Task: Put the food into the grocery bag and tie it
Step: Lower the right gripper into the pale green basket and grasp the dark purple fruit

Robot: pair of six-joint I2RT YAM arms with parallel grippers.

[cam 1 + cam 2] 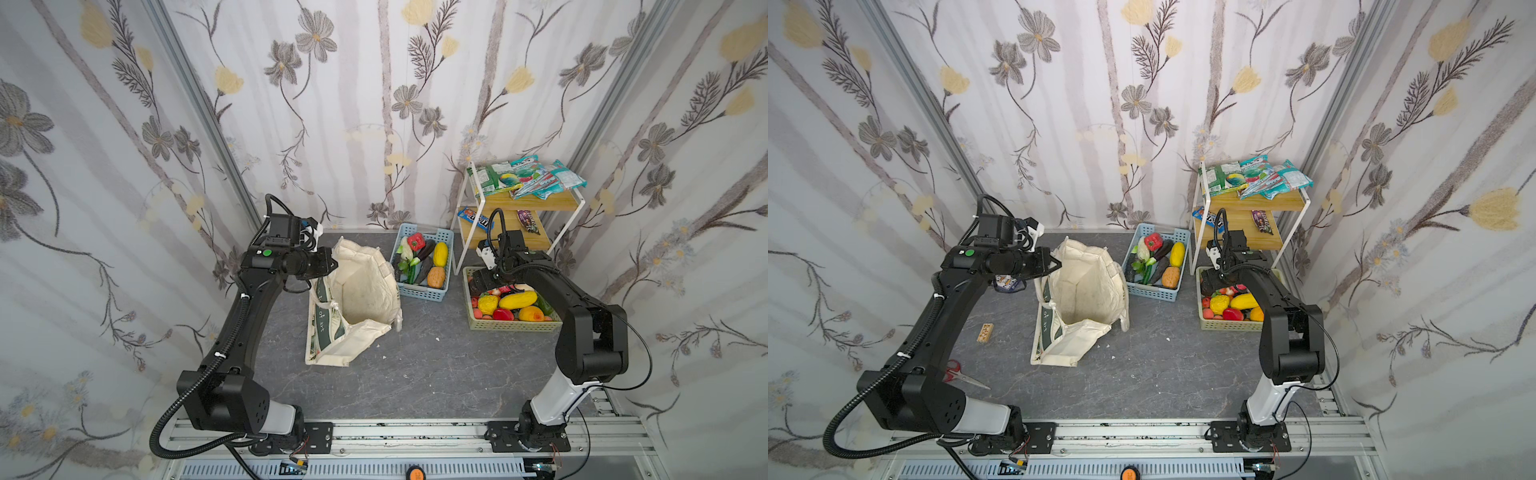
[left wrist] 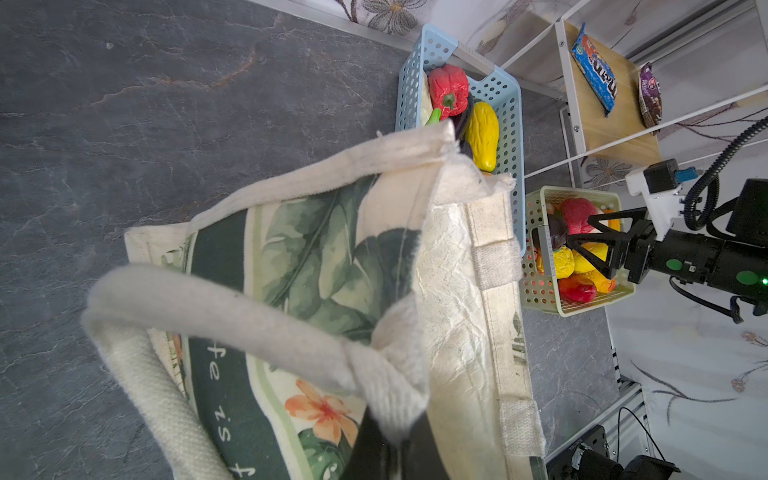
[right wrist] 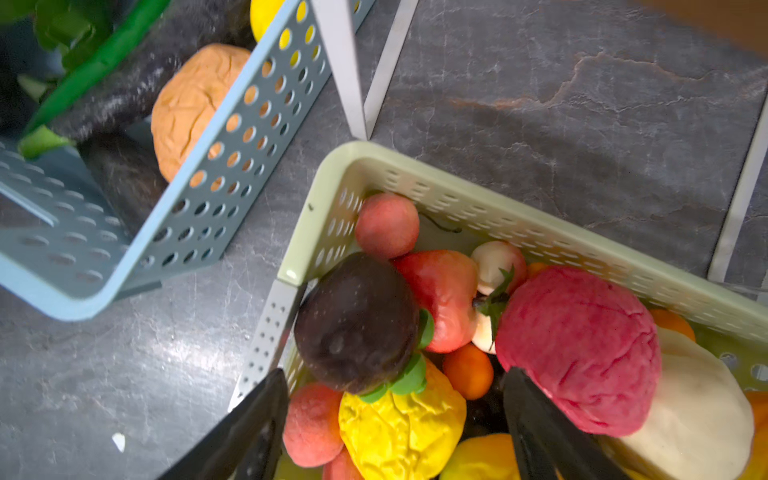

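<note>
Tote (image 1: 365,291) of cream canvas, floral-printed with a dark green band, lies slumped and gaping at the middle of the grey stone-patterned tabletop (image 1: 436,374) in both top views. The left gripper (image 1: 333,261) sits at the tote's 10 o'clock rim; from here its grip cannot be made out. At the tote's 2 o'clock stands a light blue perforated plastic basket (image 1: 422,294) of toy vegetables. At 3 o'clock, well apart, a pale yellow perforated plastic basket (image 1: 513,326) is heaped with plastic toy fruits (image 1: 517,300). The right gripper (image 1: 476,286) hangs over that basket's 10 o'clock corner.

Left wrist view: the left gripper's black fingers (image 2: 365,453) are clenched on the tote's cream loop handle (image 2: 232,303), its fabric pinched between them.

Right wrist view: the right gripper (image 3: 395,374) has its jaws spread wide, grasping nothing. A dark purple-brown round toy fruit (image 3: 357,324) lies just beyond the fingertips, midway between them. A crinkled yellow toy fruit (image 3: 399,432) sits between the fingers, one finger (image 3: 262,415) at the basket's end wall.
</note>
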